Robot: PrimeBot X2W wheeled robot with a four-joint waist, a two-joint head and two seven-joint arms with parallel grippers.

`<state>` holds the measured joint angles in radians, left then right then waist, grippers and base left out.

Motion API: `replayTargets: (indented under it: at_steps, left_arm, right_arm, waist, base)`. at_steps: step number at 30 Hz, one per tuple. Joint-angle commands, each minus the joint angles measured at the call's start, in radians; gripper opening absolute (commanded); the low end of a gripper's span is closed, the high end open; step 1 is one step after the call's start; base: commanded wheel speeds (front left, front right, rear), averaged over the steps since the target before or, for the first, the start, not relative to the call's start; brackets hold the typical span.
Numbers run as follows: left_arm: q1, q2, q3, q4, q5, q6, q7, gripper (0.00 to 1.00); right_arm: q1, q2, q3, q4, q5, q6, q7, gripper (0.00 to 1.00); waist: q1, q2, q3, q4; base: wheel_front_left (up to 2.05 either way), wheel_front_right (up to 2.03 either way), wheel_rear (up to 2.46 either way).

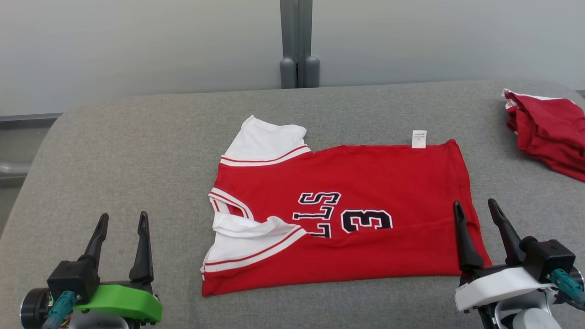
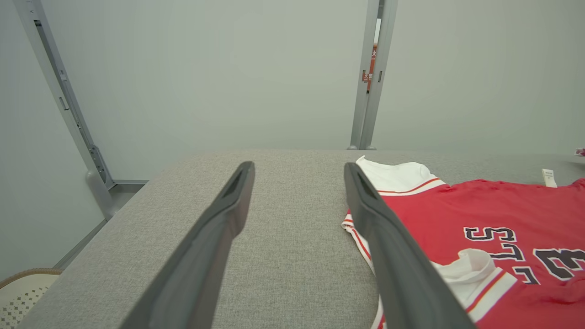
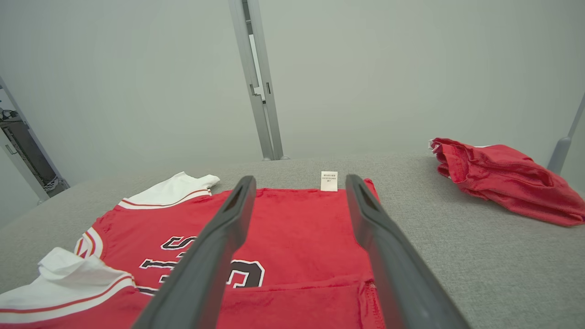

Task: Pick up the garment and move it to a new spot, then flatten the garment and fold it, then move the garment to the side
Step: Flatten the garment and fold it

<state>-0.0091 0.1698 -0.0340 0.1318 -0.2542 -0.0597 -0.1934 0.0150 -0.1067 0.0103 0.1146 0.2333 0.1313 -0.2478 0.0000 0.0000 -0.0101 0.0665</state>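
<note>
Red shirt [image 1: 347, 214] lies mid gray table [image 1: 137, 151], near side folded up, likely first fold. Left gripper [image 1: 119, 230], right gripper [image 1: 477, 219]: fingers apart, holding nothing, raised by shirt ends, ready to grab.

The garment [image 1: 365, 183], a red jersey with white sleeves and black-and-white lettering, lies flat and sideways, its near edge folded over the print. Its hem end lies at the right gripper [image 1: 474, 202]; its sleeves point toward the left gripper [image 1: 124, 214], well apart from it.
</note>
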Motion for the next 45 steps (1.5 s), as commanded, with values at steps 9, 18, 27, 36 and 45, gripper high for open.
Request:
replayTargets:
  at_steps: [9,18,27,36,45]
  left_arm:
    - [0.016,0.01,-0.007,0.002,-0.007,0.017,-0.004,1.0]
    - [-0.042,0.02,-0.025,0.011,0.01,0.022,0.007,1.0]
    - [-0.241,0.064,-0.058,0.008,0.034,-0.012,0.042,1.0]
    - [-0.55,0.101,-0.117,0.087,0.039,-0.052,0.068,1.0]
    - [-0.81,0.141,-0.21,0.252,0.036,-0.069,0.096,1.0]
  right_arm:
    - [0.004,-0.002,-0.002,0.012,-0.007,-0.001,0.002,1.0]
    - [-0.029,0.0,-0.003,0.01,-0.009,-0.002,0.002,1.0]
    - [-0.199,-0.059,0.007,0.021,-0.039,-0.002,0.021,1.0]
    - [-0.447,-0.137,0.02,0.098,-0.019,-0.002,0.07,1.0]
    - [-0.647,-0.177,0.041,0.252,-0.026,-0.002,0.13,1.0]
  waist:
    - [0.0,0.0,0.0,0.001]
    - [0.0,0.0,0.018,-0.006]
    - [0.0,0.0,0.127,-0.04]
    - [0.0,0.0,0.302,-0.09]
    - [0.0,0.0,0.455,-0.145]
  base:
    - [0.0,0.0,0.0]
    - [0.0,0.0,0.0]
    - [0.0,0.0,0.0]
    - [0.0,0.0,0.0]
    - [0.0,0.0,0.0]
